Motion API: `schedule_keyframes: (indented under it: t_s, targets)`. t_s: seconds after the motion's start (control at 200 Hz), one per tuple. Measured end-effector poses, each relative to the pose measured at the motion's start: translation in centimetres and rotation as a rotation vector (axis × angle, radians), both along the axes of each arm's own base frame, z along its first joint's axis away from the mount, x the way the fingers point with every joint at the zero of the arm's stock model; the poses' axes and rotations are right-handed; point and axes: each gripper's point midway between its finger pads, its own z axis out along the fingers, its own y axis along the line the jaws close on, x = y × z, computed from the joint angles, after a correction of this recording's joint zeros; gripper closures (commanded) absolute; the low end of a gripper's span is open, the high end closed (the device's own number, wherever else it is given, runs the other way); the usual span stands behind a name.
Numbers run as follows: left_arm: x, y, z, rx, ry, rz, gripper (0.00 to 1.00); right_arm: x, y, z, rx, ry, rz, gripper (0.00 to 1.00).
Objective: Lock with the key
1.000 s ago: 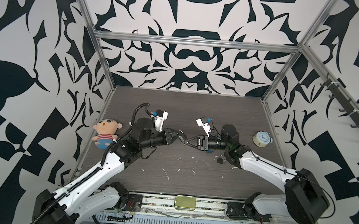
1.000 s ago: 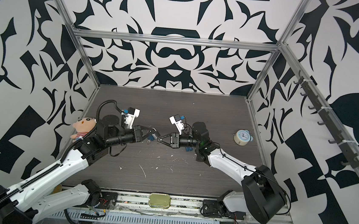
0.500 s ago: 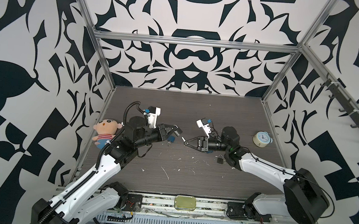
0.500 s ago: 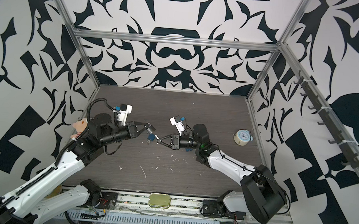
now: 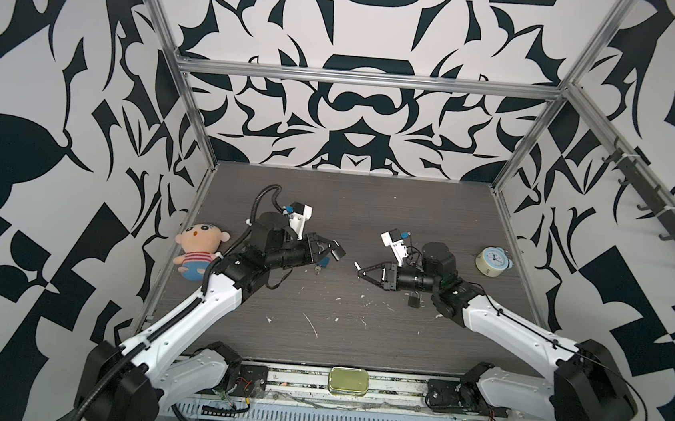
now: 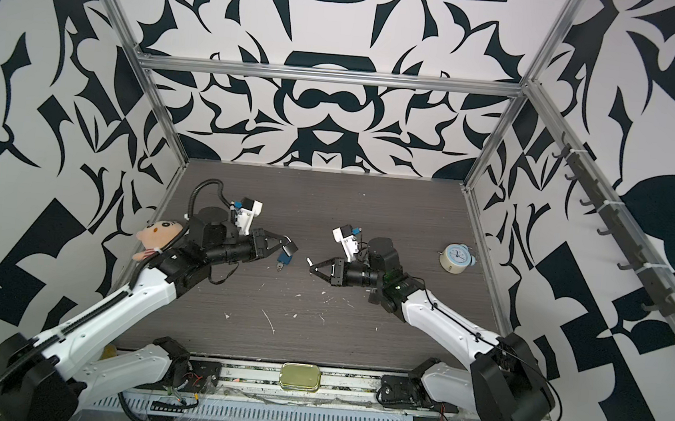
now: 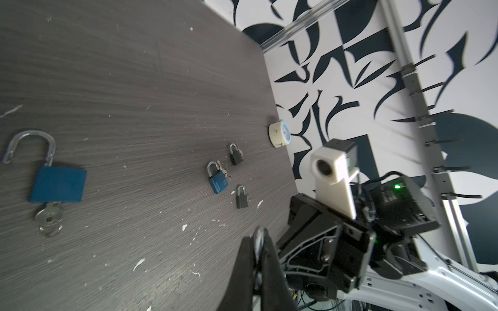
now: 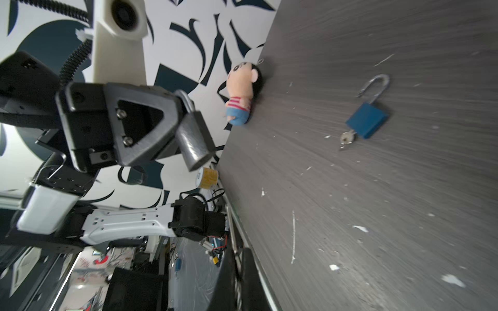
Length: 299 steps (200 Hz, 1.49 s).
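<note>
Right now grips the grey padlock [image 8: 194, 140] by its shackle in the closed left tool [image 5: 331, 247], lifted clear of the counter [image 5: 369, 206] toward its left side. Points the right tool [image 5: 359, 266] at it, well apart, pressed shut; cannot tell if holding a key. Likely risks swinging the hanging body off line, missing the keyhole, or slipping the thin shackle grip

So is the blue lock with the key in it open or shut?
Open. On the blue padlock, one end of the shackle hangs free of the body; the key is in its keyhole.
</note>
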Motion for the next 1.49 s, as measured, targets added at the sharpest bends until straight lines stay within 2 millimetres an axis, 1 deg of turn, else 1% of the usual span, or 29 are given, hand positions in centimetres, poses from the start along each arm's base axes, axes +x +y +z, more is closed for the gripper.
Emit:
schedule_keyframes:
  t_s: [0.075,0.165,0.24,0.305,0.445,0.6,0.735,0.835,0.96,1.07,1.165,1.22,1.25,1.325,1.39,1.495]
  targets:
    - [-0.1,-1.5,-2.5,0.051,0.053,-0.047,1.0,0.9,-2.4,-0.4,-0.044,0.003,-0.095,1.0]
    - [-1.0,-3.6,-5.3,0.108,0.11,-0.119,1.0,1.2,-5.2,-0.8,-0.1,0.009,-0.189,1.0]
    - [-1.8,-5.4,-7.0,0.147,0.144,-0.178,1.0,1.0,-6.6,-1.2,-0.131,0.019,-0.228,1.0]
    - [-2.5,-6.7,-8.3,0.172,0.168,-0.22,1.0,0.7,-7.7,-2.0,-0.164,0.04,-0.256,1.0]
    - [-3.6,-8.9,-10.5,0.207,0.211,-0.289,1.0,-0.2,-9.1,-4.1,-0.237,0.094,-0.291,1.0]
    - [-4.0,-11.1,-13.1,0.234,0.257,-0.335,1.0,-1.2,-10.0,-6.5,-0.301,0.155,-0.309,1.0]
    - [-4.1,-12.9,-15.3,0.243,0.303,-0.359,1.0,-1.4,-10.5,-7.2,-0.331,0.178,-0.321,1.0]
    - [-4.3,-13.8,-16.7,0.239,0.335,-0.367,1.0,-1.5,-10.7,-7.5,-0.345,0.185,-0.327,1.0]
    - [-4.5,-14.4,-18.1,0.237,0.371,-0.371,1.0,-1.7,-11.0,-8.0,-0.368,0.192,-0.331,1.0]
    - [-4.4,-15.1,-18.6,0.227,0.386,-0.372,1.0,-1.8,-11.1,-8.3,-0.382,0.196,-0.33,1.0]
    - [-4.3,-15.2,-18.9,0.224,0.394,-0.367,1.0,-1.8,-11.2,-8.6,-0.393,0.202,-0.331,1.0]
    - [-4.2,-15.3,-19.0,0.222,0.399,-0.363,0.93,-1.7,-11.2,-8.7,-0.399,0.205,-0.332,1.0]
    - [-4.2,-15.3,-19.1,0.221,0.403,-0.361,0.88,-1.7,-11.3,-8.8,-0.402,0.206,-0.333,1.0]
    - [-4.2,-15.3,-19.2,0.219,0.412,-0.354,0.84,-1.7,-11.3,-9.2,-0.412,0.215,-0.332,1.0]
    - [-4.2,-15.4,-19.1,0.216,0.417,-0.348,0.74,-1.7,-11.4,-9.5,-0.422,0.225,-0.332,1.0]
    - [-4.0,-15.3,-19.2,0.215,0.422,-0.333,0.66,-1.6,-11.5,-10.1,-0.439,0.238,-0.331,1.0]
